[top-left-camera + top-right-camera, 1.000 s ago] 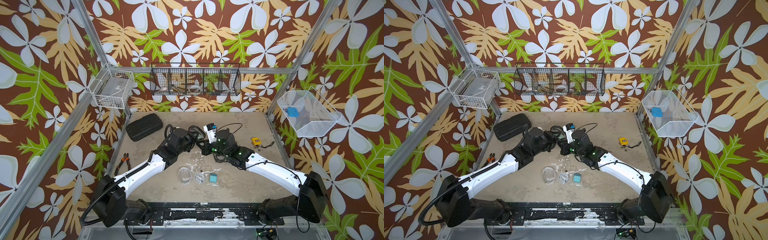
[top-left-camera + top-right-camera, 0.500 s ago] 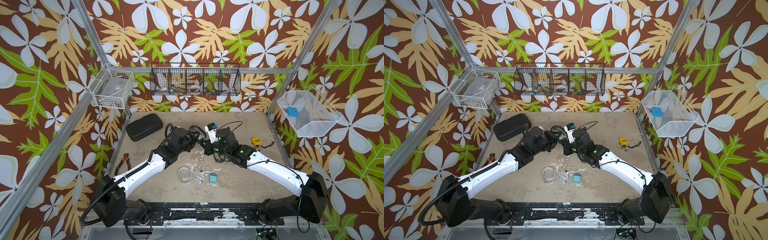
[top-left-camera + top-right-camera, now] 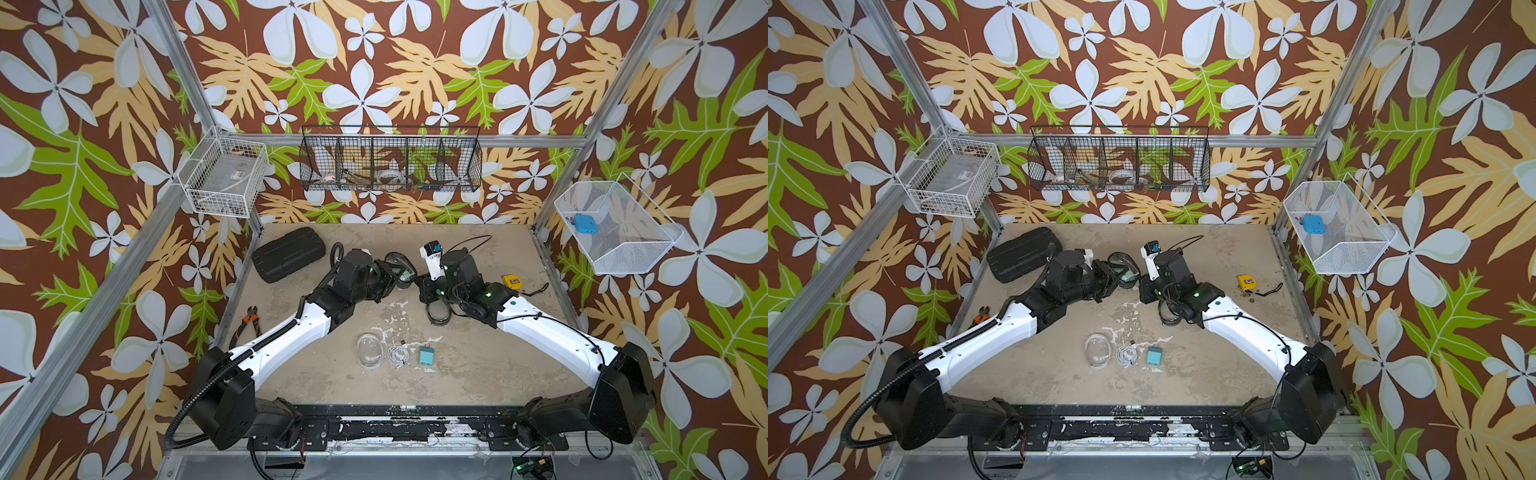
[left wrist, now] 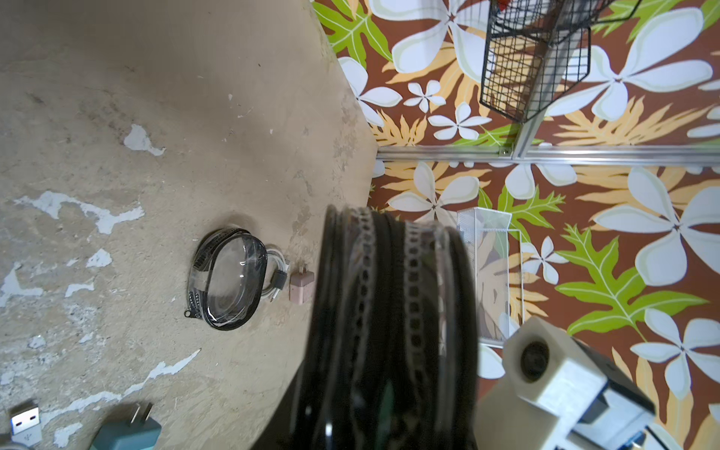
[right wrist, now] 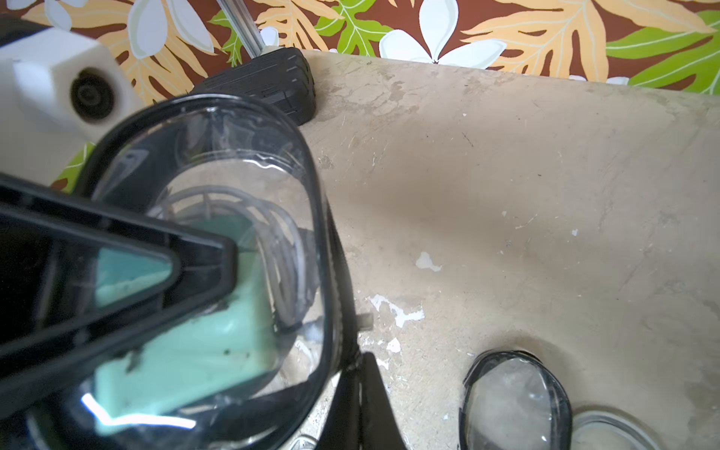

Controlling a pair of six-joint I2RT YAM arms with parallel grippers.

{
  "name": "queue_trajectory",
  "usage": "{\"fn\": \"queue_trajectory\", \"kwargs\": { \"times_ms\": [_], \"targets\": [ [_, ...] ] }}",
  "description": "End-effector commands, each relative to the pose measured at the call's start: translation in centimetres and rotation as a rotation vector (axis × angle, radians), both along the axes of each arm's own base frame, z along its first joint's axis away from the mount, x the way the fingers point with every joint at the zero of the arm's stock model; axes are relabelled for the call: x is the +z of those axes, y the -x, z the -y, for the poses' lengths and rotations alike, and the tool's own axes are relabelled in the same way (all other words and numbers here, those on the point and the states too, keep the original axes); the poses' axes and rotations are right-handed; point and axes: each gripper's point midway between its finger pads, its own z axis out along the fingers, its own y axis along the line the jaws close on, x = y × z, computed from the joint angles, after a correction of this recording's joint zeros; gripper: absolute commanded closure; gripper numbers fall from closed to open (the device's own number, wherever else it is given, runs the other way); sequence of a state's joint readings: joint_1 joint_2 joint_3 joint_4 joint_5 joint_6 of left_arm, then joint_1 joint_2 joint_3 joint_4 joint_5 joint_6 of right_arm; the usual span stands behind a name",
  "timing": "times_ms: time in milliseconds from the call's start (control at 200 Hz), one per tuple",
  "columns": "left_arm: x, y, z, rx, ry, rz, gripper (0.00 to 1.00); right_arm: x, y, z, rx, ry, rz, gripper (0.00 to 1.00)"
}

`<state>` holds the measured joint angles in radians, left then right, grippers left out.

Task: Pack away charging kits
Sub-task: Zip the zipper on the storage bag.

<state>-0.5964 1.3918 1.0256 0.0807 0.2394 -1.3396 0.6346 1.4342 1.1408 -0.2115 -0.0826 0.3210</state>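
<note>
Pouch (image 3: 401, 266) holding mint plug (image 5: 187, 350) and cable (image 5: 280, 249), centre frame: left tool (image 3: 392, 276) still grips it, closed right tool (image 3: 417, 284) at its rim moved to the right, so zip probably mid-closure.

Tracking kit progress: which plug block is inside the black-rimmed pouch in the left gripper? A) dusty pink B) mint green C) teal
B: the right wrist view shows the mint green plug block through the black-rimmed pouch in the left gripper; the teal plug block and dusty pink plug block lie out on the table.
</note>
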Motion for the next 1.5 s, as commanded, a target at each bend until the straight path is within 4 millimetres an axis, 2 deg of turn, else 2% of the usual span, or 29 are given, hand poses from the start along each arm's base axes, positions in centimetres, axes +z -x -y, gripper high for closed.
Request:
{"fn": "queue_trajectory", "kwargs": {
  "times_ms": [0, 165, 285, 370, 606, 841, 931, 991, 1006, 1036, 1146, 1181, 1226, 1326, 1496],
  "targets": [
    [0.5, 2.1, 1.3, -0.237, -0.003, 0.079, 1.00, 0.5, -1.2, 1.5, -0.013, 0.118, 0.072, 1.00],
    [0.1, 4.4, 1.5, -0.468, 0.002, 0.130, 1.00, 2.3, -1.6, 1.0, 0.039, 0.132, 0.132, 1.00],
    [-0.5, 5.4, 0.7, -0.536, -0.043, 0.151, 1.00, 4.3, -1.5, 0.7, 0.063, 0.109, 0.181, 1.00],
    [-0.8, 5.9, 0.2, -0.578, -0.035, 0.156, 1.00, 5.7, -1.0, 0.2, 0.103, 0.082, 0.216, 1.00],
    [-0.6, 9.2, 0.5, -0.796, -0.010, 0.235, 1.00, 8.3, 1.2, -1.8, 0.243, -0.036, 0.236, 1.00],
    [-2.4, 11.2, -0.3, -0.905, -0.173, 0.310, 1.00, 9.8, 1.6, -0.3, 0.239, -0.052, 0.197, 1.00],
    [-2.8, 12.1, -0.2, -0.944, -0.216, 0.349, 1.00, 9.2, 1.1, 1.9, 0.142, 0.030, 0.175, 1.00],
    [-2.9, 12.2, -0.3, -0.947, -0.239, 0.378, 1.00, 8.7, 1.5, 3.0, 0.149, 0.036, 0.128, 1.00],
    [-3.0, 12.2, -0.4, -0.946, -0.247, 0.382, 1.00, 8.7, 1.7, 3.1, 0.154, 0.029, 0.116, 0.98],
    [-3.1, 12.1, -0.5, -0.946, -0.265, 0.396, 1.00, 8.5, 2.1, 3.7, 0.170, 0.003, 0.078, 0.89],
    [-2.8, 11.9, -0.7, -0.947, -0.308, 0.456, 1.00, 9.5, 4.9, 4.0, 0.272, -0.102, 0.024, 0.48],
    [-2.6, 11.9, -0.7, -0.951, -0.316, 0.479, 1.00, 9.8, 6.0, 3.7, 0.318, -0.133, 0.016, 0.37],
    [-2.4, 11.9, -0.5, -0.960, -0.316, 0.502, 1.00, 10.3, 7.3, 3.0, 0.386, -0.175, 0.005, 0.28],
    [-1.3, 12.7, 0.8, -1.019, -0.289, 0.562, 1.00, 10.2, 9.1, 1.5, 0.511, -0.267, -0.057, 0.19],
    [-0.6, 14.6, 3.2, -1.116, -0.290, 0.609, 1.00, 9.0, 9.3, 0.3, 0.590, -0.313, -0.105, 0.15]
  ]
}}
